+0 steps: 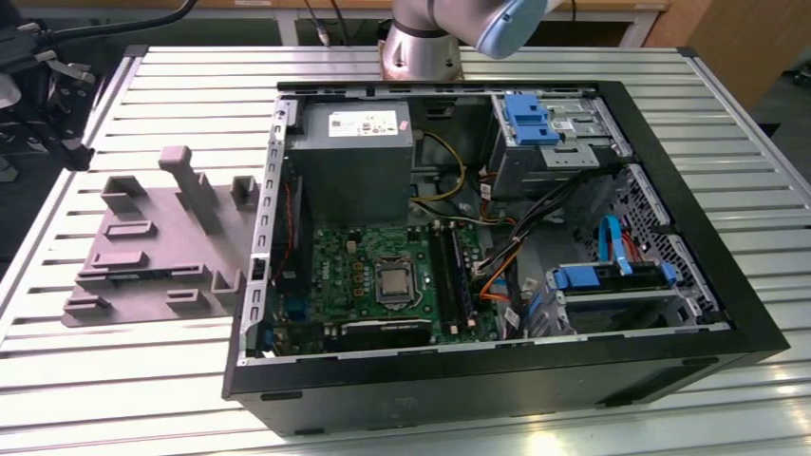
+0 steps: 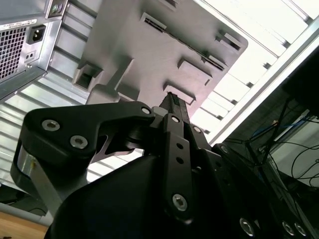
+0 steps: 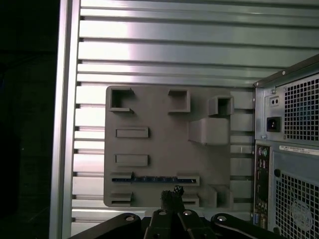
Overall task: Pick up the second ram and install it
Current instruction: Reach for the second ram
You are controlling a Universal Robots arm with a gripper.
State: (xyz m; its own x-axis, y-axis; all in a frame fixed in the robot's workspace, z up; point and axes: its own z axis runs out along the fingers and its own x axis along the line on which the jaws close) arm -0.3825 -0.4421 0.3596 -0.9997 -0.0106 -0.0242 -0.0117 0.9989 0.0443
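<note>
One thin dark stick, the second ram (image 3: 154, 179), sits slotted in the grey tray (image 3: 159, 144). The gripper (image 3: 172, 193) hangs near it, fingers pressed together, holding nothing. A white label (image 1: 365, 122) on the power supply (image 1: 348, 176) cannot be read.

In the exterior view the arm (image 1: 424, 43) is cut off by the upper edge just above its base, the near wall of the computer case (image 1: 507, 380) hides the strip of its inside just behind it, and the slots of the grey tray (image 1: 171, 249) are too small to tell what lies in them. In the first wrist view the claw (image 3: 172, 193) is cut by the picture's edge and its tips cover part of the tray's near edge, while the second ram (image 3: 152, 179) shows as a thin dark strip, its chips too small to make out.
</note>
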